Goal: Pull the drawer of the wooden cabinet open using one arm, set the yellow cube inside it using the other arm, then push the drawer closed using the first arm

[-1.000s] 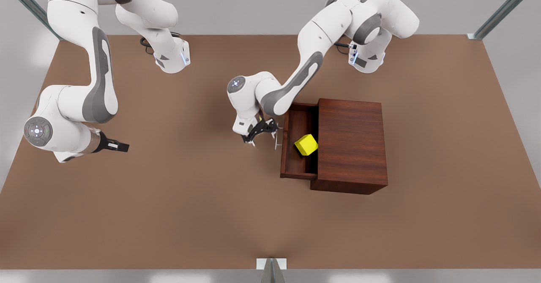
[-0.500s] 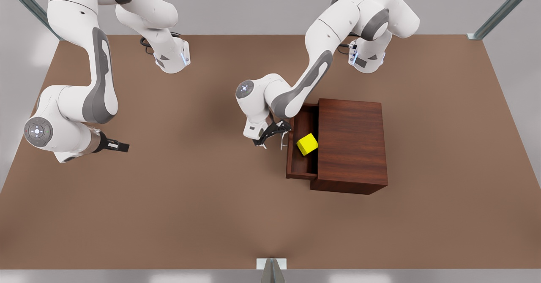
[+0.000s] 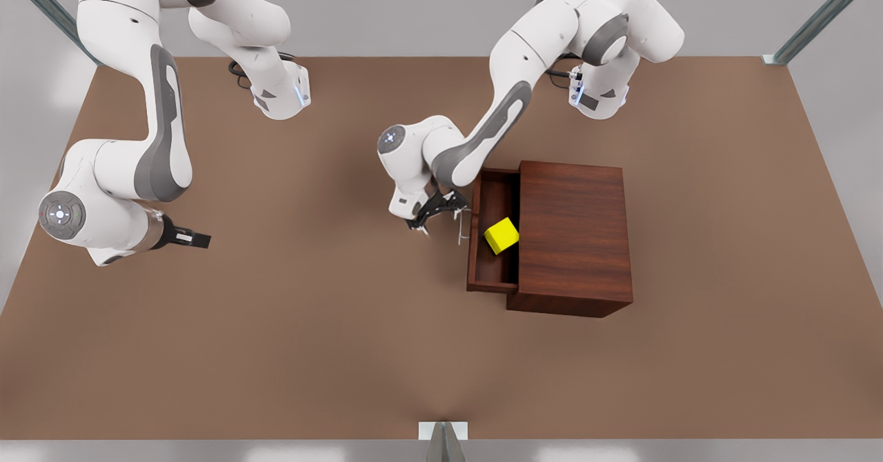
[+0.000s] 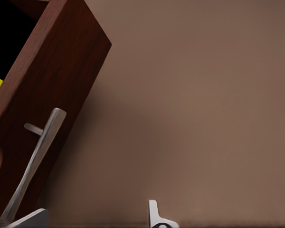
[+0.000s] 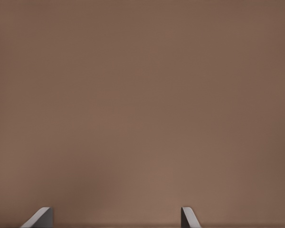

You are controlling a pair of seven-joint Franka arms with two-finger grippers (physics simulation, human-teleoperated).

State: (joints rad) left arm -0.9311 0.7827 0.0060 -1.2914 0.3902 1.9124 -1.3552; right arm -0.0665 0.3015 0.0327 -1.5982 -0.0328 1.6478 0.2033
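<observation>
1. Since 1 second ago the drawer [image 3: 491, 234] has slid partway into the wooden cabinet [image 3: 574, 238], and since half a second ago the left gripper [image 3: 436, 215] has backed a little away from the handle [image 3: 460, 229]
2. That left gripper now sits just beside the handle, on the front view's left of it, fingers apart and clamped on nothing; in the left wrist view the silver bar [image 4: 34, 164] stands close to 1 fingertip
3. The yellow cube [image 3: 501, 235] rests inside the drawer, tilted, near the cabinet's front edge, about half the tray still showing
4. Being rigid wood on a slide, the drawer should move stiffly but steadily; pushing flat on its front panel or on the bar seems the safest contact, since the slim metal bar looks slippery
5. Light and hard, the cube may shift if the push is abrupt
6. The right gripper [image 3: 193, 239] waits well apart at the front view's left, over the brown table [image 3: 310, 352], fingers spread and empty
7. Nothing stands between the left gripper and the drawer front
</observation>
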